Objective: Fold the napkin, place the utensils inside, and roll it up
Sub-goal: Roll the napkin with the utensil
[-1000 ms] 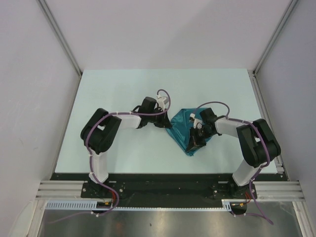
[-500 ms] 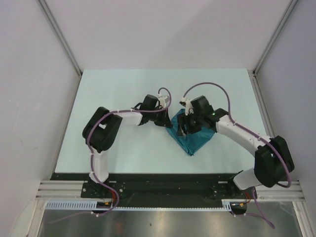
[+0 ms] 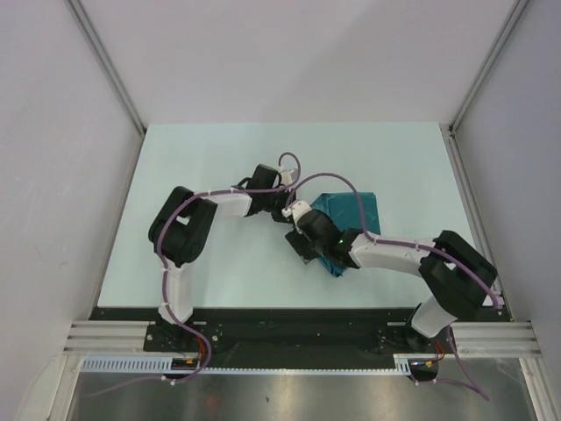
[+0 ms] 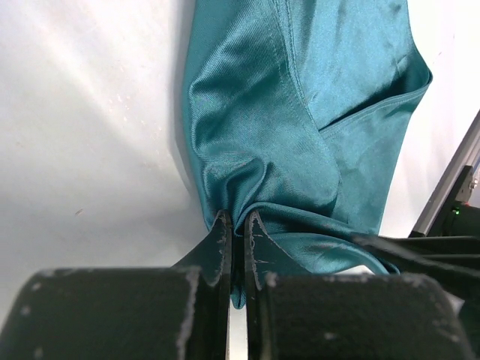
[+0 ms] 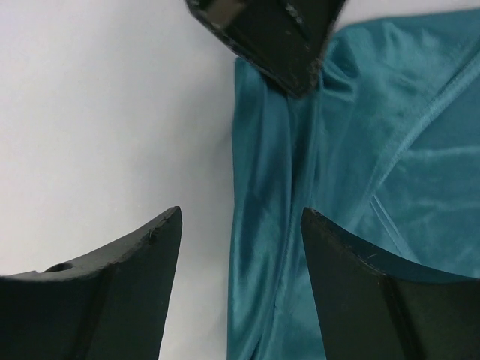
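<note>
The teal napkin [image 3: 351, 210] lies crumpled near the middle of the table, with a pointed end toward the near edge. My left gripper [image 3: 292, 213] is at the cloth's left edge. In the left wrist view it [image 4: 234, 221] is shut on a bunched fold of the napkin [image 4: 300, 112]. My right gripper [image 3: 304, 250] hovers just in front of it, over the same left edge. In the right wrist view it [image 5: 241, 216] stands open, its fingers astride the napkin's border [image 5: 375, 187] without touching it, and the left fingers [image 5: 277, 37] show at the top. The utensils are out of view.
The pale table [image 3: 210, 158] extends left and behind the cloth. Grey walls and metal frame posts [image 3: 105, 70] close it in on three sides. The right arm's forearm [image 3: 394, 254] lies across the near side of the napkin.
My right gripper has opened, left the napkin's near pointed end and swung across to its left edge. The cloth's far right part now lies spread flatter. The left gripper keeps its hold.
</note>
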